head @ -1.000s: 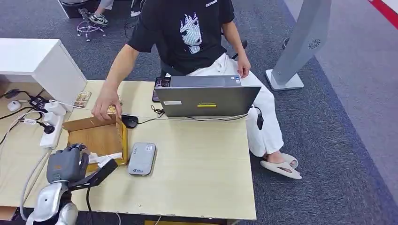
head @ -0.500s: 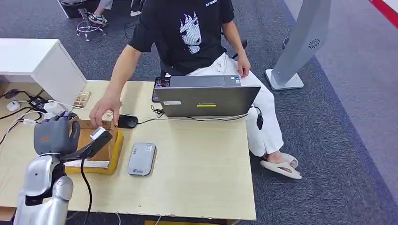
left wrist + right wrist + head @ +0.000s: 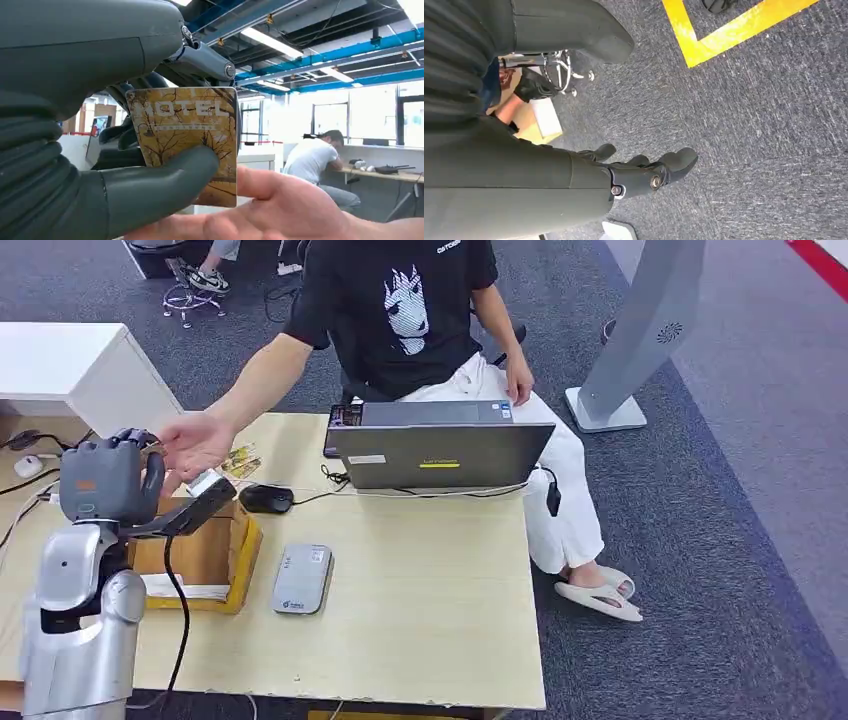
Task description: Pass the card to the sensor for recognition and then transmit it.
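You're at the handover: the left hand (image 3: 100, 165) pinches the hotel key card (image 3: 187, 145) upright, just above the person's open palm (image 3: 280, 210). Next, loosen the fingers (image 3: 165, 180); the right hand (image 3: 644, 172) probably hangs empty.

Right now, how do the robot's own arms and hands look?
The left arm is silver metal with rounded segments; a black cable hangs beside it. The left hand is dark grey with an orange mark. The right hand has dark fingers with silver screws.

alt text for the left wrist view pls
The robot's left hand holds a brown "HOTEL" card upright, thumb across its face, just above a person's open palm. Behind are blue ceiling beams and a seated person at a desk.
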You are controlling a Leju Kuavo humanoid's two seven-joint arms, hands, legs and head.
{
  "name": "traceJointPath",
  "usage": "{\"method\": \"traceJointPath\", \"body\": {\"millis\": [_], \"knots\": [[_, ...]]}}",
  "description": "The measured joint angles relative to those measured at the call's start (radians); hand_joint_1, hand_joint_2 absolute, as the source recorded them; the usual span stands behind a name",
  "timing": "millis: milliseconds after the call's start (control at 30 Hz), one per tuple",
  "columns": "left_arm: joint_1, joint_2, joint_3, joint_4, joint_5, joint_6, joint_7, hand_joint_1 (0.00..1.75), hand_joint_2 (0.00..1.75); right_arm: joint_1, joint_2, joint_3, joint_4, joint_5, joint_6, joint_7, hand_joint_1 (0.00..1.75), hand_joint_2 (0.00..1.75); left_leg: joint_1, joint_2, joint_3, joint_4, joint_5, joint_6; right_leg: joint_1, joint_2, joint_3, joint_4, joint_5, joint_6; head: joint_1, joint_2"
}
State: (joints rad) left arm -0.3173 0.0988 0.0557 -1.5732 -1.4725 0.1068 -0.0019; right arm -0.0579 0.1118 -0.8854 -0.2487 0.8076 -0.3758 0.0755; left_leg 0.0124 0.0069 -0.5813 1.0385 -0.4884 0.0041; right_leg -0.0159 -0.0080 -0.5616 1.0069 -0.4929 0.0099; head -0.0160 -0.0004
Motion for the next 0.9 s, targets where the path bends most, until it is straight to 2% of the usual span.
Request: {"method": "traceJointPath", "body": {"millis": [600, 900], "knots": [[-0.006, 0.003, -0.002, 0.003, -0.001, -0.001, 0.002, 1.75, 1.75, 0.0, 0.0, -0.005, 0.0, 0.004, 0.0, 0.0, 0.0, 1.75, 0.0, 0.0, 0.0, 0.0, 0.0, 0.0, 0.0, 0.0, 0.0, 0.0, 0.0, 0.0, 0.0, 0.0], [-0.07, 0.003, -0.005, 0.015, -0.007, -0.039, 0.003, 1.75, 1.75, -0.003, 0.0, -0.01, 0.0, 0.016, 0.002, 0.0, 0.0, 1.75, 0.0, 0.0, 0.0, 0.0, 0.0, 0.0, 0.0, 0.0, 0.0, 0.0, 0.0, 0.0, 0.0, 0.0]]}}
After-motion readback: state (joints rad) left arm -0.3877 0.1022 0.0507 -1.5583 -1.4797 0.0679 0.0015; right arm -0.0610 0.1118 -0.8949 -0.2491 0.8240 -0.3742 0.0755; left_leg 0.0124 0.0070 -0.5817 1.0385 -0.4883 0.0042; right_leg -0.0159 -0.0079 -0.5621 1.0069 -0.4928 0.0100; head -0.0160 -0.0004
